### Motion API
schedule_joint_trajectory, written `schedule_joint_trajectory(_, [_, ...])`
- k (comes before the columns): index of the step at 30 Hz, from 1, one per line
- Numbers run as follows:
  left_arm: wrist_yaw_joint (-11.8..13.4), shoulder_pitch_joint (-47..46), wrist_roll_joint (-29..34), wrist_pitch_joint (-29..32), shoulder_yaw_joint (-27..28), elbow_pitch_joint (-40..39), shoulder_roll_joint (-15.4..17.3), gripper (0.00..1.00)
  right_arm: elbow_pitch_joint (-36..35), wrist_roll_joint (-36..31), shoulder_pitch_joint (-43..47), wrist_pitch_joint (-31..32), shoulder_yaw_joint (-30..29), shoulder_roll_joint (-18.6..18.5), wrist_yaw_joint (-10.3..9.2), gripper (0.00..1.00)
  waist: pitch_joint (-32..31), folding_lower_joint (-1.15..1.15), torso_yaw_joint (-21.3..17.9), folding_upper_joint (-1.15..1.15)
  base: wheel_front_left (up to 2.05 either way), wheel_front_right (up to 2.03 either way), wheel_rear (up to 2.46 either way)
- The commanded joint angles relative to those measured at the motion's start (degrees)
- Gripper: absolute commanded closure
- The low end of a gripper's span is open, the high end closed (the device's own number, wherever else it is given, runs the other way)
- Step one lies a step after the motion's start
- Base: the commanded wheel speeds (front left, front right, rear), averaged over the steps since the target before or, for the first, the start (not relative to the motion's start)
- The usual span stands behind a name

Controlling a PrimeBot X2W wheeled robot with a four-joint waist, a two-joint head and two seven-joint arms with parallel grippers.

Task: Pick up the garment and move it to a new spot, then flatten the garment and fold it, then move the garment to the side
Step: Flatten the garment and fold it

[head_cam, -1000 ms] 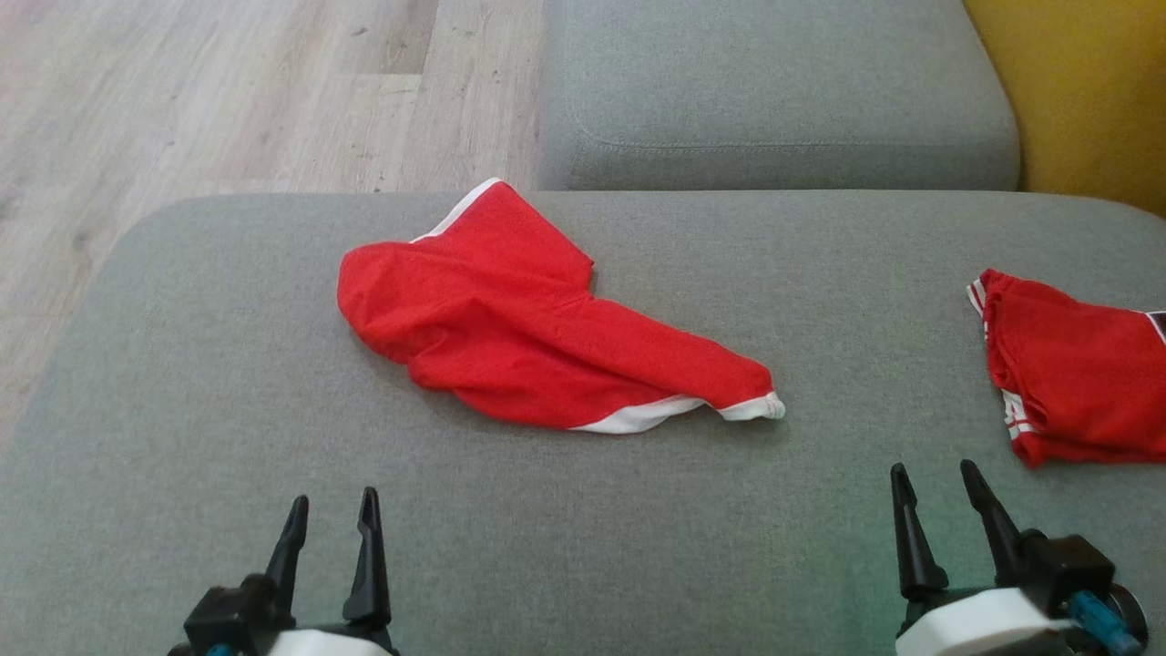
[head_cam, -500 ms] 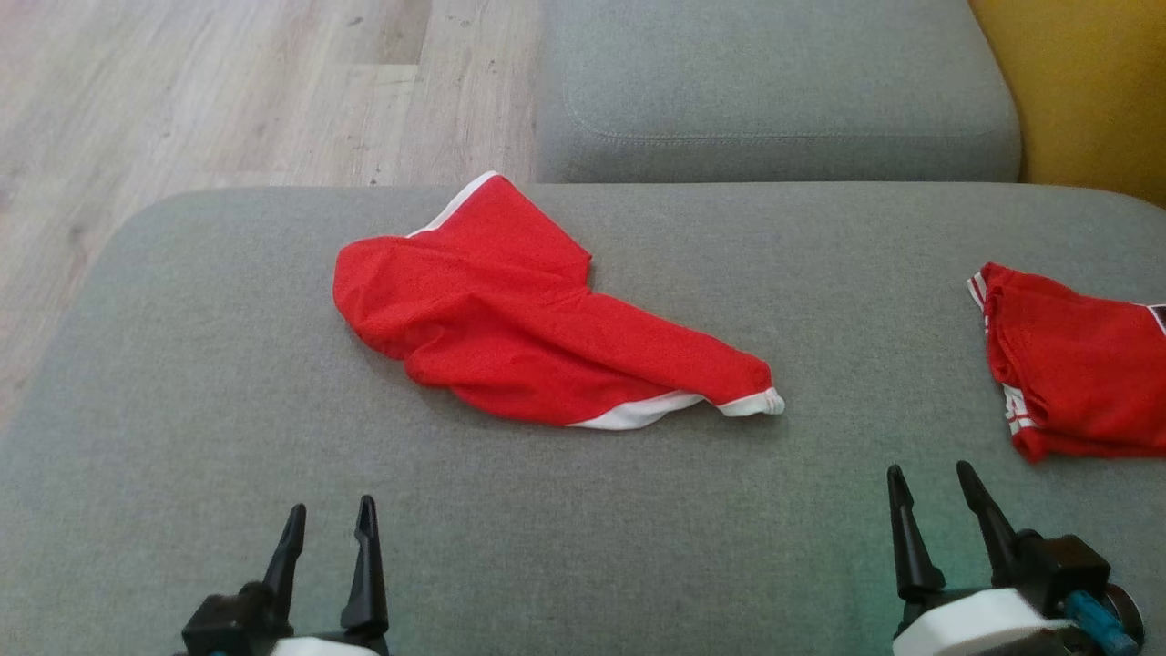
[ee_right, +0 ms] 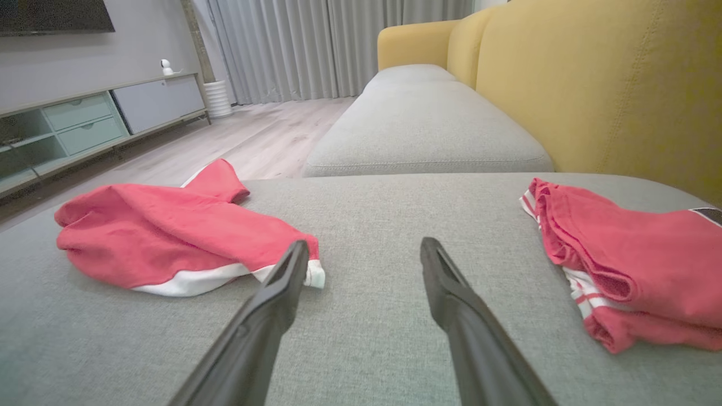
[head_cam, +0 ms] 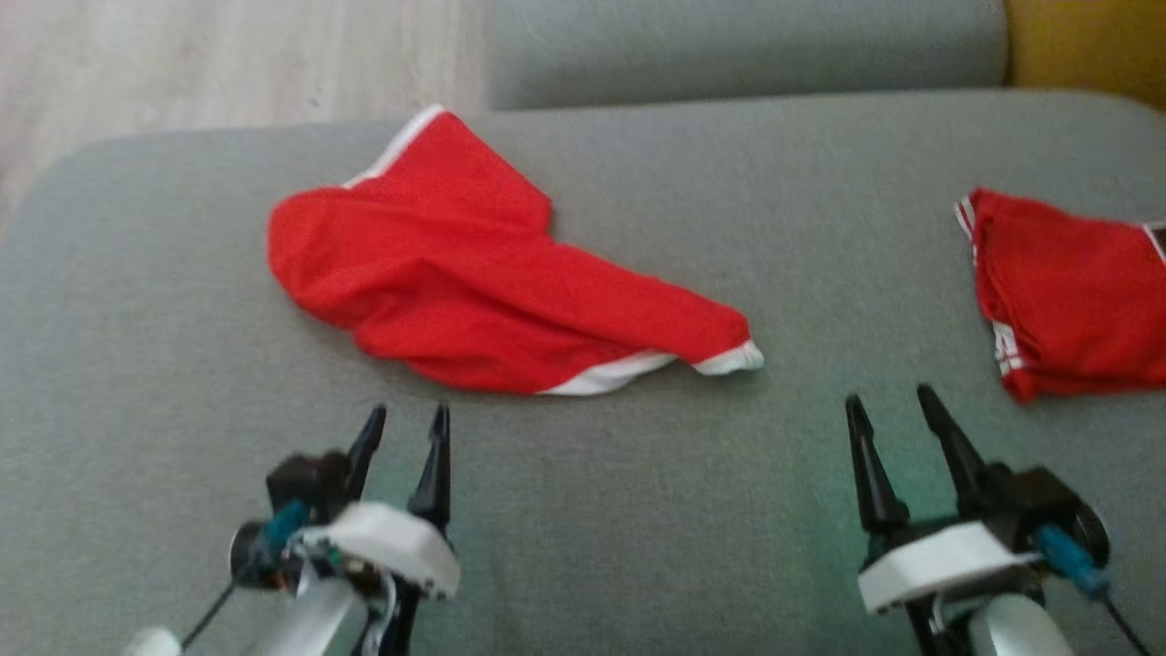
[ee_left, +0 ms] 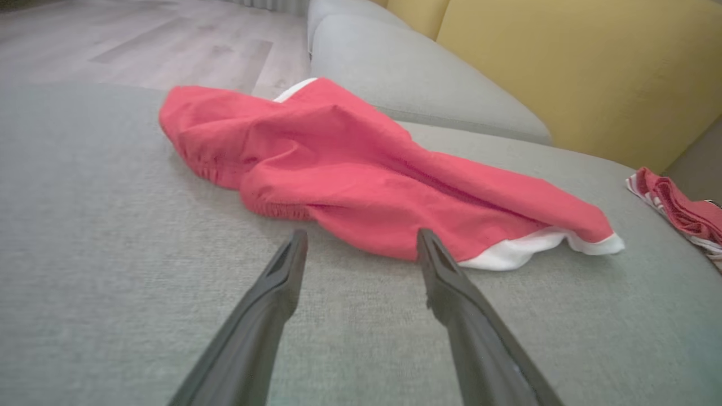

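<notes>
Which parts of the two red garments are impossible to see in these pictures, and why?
The crumpled red garment: its own folds hide its underside and true shape in all views.
The second red garment: cut off by the right edge in the head view and both wrist views.
Head view: blurred, fine fabric detail lost.

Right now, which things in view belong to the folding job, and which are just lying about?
In the job:
- crumpled red garment, mid-cushion, not yet picked up
- left claw, open, just short of it
- right claw, open
- grey cushion, the work surface

Lying about:
- folded red garment, off to the right
- yellow backrest
- cabinet
</notes>
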Motion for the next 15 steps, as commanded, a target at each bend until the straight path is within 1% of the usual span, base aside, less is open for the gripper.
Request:
schedule_joint_trajectory(1, [-0.99, -4.89, -0.74, -0.14, 2.23, 1.59, -0.41, 0.0, -2.43, -0.46, -3.38, 0.13, 1.9, -0.37, 0.39, 0.0, 3.23, -0.01, -3.0, 0.0, 0.0, 0.0, 0.0])
schedule_joint_trajectory(5, [-3.08, -10.57, -1.83, -0.12, 2.88, 9.85, -1.99, 0.0, -3.08, -0.79, -5.01, 0.29, 2.51, -0.37, 0.39, 0.0, 5.71, -0.01, -5.74, 0.0, 0.0, 0.0, 0.0])
schedule_joint_trajectory(9, [-3.6, -14.65, -2.9, 0.11, 4.14, 17.03, -2.53, 0.0, -2.93, -0.96, -5.44, 0.28, 2.55, -0.37, 0.39, 0.0, 7.02, -0.01, -7.81, 0.0, 0.0, 0.0, 0.0])
schedule_joint_trajectory(12, [-4.45, -17.17, -4.46, -0.55, 5.73, 21.79, -2.74, 0.0, -2.71, -1.0, -5.35, 0.07, 2.47, -0.37, 0.39, 0.0, 7.55, -0.01, -9.14, 0.0, 0.0, 0.0, 0.0])
schedule_joint_trajectory(14, [-4.75, -18.11, -4.7, -0.06, 5.76, 24.0, -2.77, 0.0, -2.55, -1.0, -5.29, -0.01, 2.39, -0.37, 0.39, 0.0, 7.61, -0.01, -9.48, 0.0, 0.0, 0.0, 0.0])
schedule_joint_trajectory(15, [-5.02, -18.47, -4.74, -0.11, 5.71, 24.79, -2.83, 0.25, -2.47, -0.98, -5.29, -0.05, 2.41, -0.37, 0.39, 0.0, 7.62, -0.01, -9.6, 0.0, 0.0, 0.0, 0.0])
